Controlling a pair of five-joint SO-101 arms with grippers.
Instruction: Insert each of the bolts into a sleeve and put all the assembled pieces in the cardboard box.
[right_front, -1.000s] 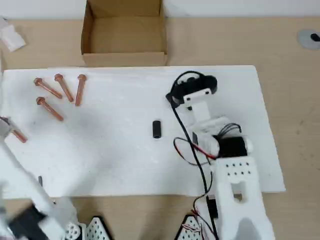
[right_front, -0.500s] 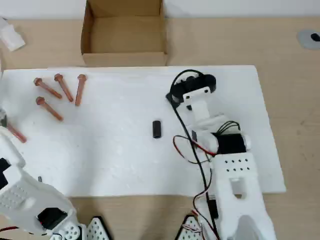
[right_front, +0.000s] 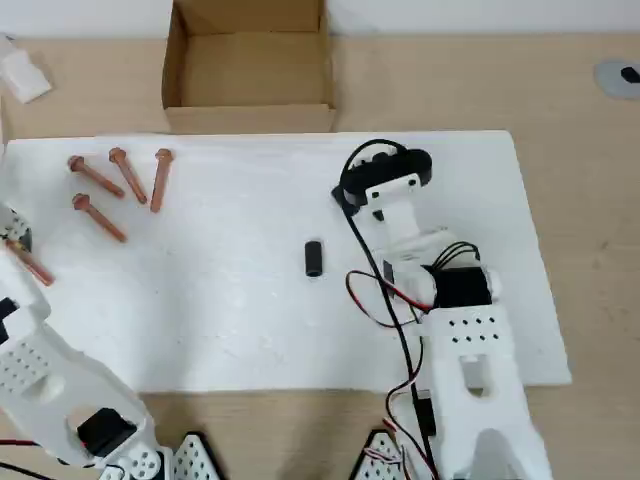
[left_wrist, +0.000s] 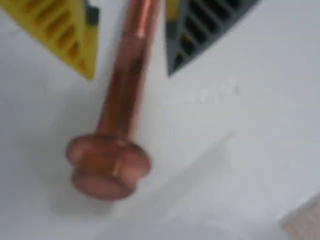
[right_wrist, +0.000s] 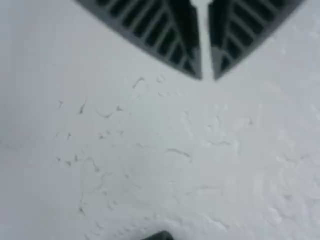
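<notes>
Several copper bolts (right_front: 128, 173) lie at the far left of the white foam sheet (right_front: 250, 330). One more bolt (right_front: 30, 265) lies at the sheet's left edge. My left gripper (right_front: 12, 240) stands over it, open. In the left wrist view that bolt (left_wrist: 122, 110) runs between the yellow finger (left_wrist: 60, 35) and the grey finger (left_wrist: 200, 30), with a gap on the yellow side. A black sleeve (right_front: 314, 258) lies mid-sheet, its edge (right_wrist: 157, 235) also seen from the right wrist. My right gripper (right_wrist: 202, 75) is shut and empty over bare foam, up and to the right of the sleeve (right_front: 348, 195).
The open cardboard box (right_front: 250, 118) stands beyond the foam's far edge, left of centre. A small white object (right_front: 22, 72) lies at the far left of the wooden table and a grey disc (right_front: 618, 75) at the far right. Red and black cables (right_front: 375, 295) hang off the right arm.
The left arm has swung in from the near left corner, and its gripper now stands over the bolt at the foam's left edge. The right arm has hardly moved.
</notes>
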